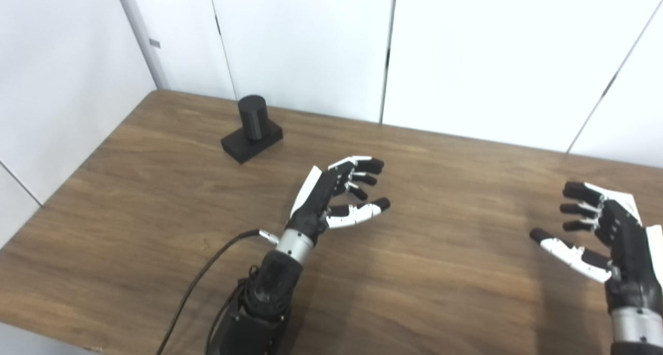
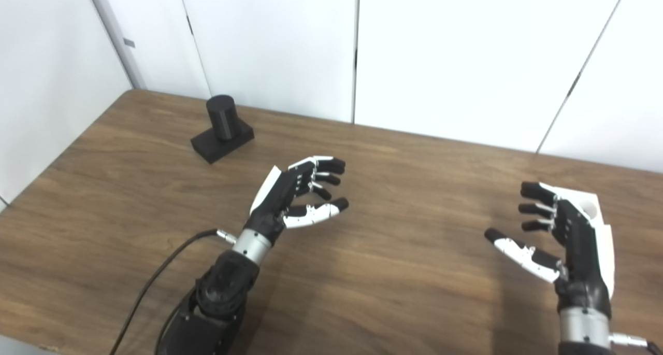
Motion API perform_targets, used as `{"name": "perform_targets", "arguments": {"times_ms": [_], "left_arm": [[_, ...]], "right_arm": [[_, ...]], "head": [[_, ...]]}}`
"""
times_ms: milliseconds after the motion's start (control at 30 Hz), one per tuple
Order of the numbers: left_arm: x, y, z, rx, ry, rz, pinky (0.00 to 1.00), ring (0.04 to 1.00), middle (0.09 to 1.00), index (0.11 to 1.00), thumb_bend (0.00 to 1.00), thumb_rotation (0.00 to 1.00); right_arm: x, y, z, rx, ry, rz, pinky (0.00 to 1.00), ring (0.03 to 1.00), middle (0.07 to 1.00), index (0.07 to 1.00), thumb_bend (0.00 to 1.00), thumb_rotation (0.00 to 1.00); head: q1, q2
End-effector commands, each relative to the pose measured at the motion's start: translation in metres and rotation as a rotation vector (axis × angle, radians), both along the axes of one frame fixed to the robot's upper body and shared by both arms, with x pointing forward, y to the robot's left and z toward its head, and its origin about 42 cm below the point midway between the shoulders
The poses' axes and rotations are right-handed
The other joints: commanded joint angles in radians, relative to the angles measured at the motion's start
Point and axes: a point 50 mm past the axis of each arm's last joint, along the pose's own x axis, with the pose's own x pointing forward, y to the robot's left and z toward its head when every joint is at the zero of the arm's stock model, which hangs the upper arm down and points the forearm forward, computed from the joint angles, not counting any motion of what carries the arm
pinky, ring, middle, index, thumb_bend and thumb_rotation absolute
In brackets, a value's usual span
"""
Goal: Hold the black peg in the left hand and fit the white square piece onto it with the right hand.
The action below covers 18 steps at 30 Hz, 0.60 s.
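A: Start with the room?

B: White wall panels [image 1: 466, 49] stand behind, smooth and flat, split by thin dark vertical seams, with another white panel running along the left side.

A: And the surface?

B: A wooden table [image 1: 440, 293], brown with long streaky grain, matte, its far edge meeting the panels and its left corner angled towards the back.

A: The arms next?

B: Both come up from the bottom edge. The left arm is dark and bulky with a silver metal wrist ring, and a black cable [image 1: 202, 282] curves off it across the table. The left hand [image 1: 331, 194] hovers near the table's middle, black palm, glossy white shells, black fingertips, fingers spread loosely apart and grasping nothing. The right hand [image 2: 564, 238] is at the right edge, same build, fingers likewise released and apart, nothing in it.

A: The peg?

B: The black peg [image 1: 252, 117] is a short matte cylinder standing upright on a flat rectangular black base [image 1: 243, 145], at the far left of the table near the wall, well apart from both hands.

A: The white square piece?

B: I cannot tell where it is
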Motion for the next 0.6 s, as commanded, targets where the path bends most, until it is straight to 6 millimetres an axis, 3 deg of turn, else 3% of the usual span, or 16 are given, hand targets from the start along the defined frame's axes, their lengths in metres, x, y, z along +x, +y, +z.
{"name": "perform_targets", "arguments": {"times_ms": [0,567], "left_arm": [[0.0062,-0.0033,0.0163,-0.009,-0.090,-0.014,0.57,0.705,0.748,0.711,0.61,0.13],[0.0057,-0.0073,0.0111,-0.004,-0.083,-0.018,0.57,0.703,0.743,0.717,0.61,0.12]], "right_arm": [[0.0016,0.0029,0.0169,-0.005,-0.070,0.009,0.53,0.665,0.724,0.702,0.59,0.00],[-0.0007,0.0078,0.0195,0.023,-0.074,0.027,0.52,0.653,0.715,0.698,0.60,0.00]], "head": [[0.004,-0.008],[0.006,-0.027]]}}
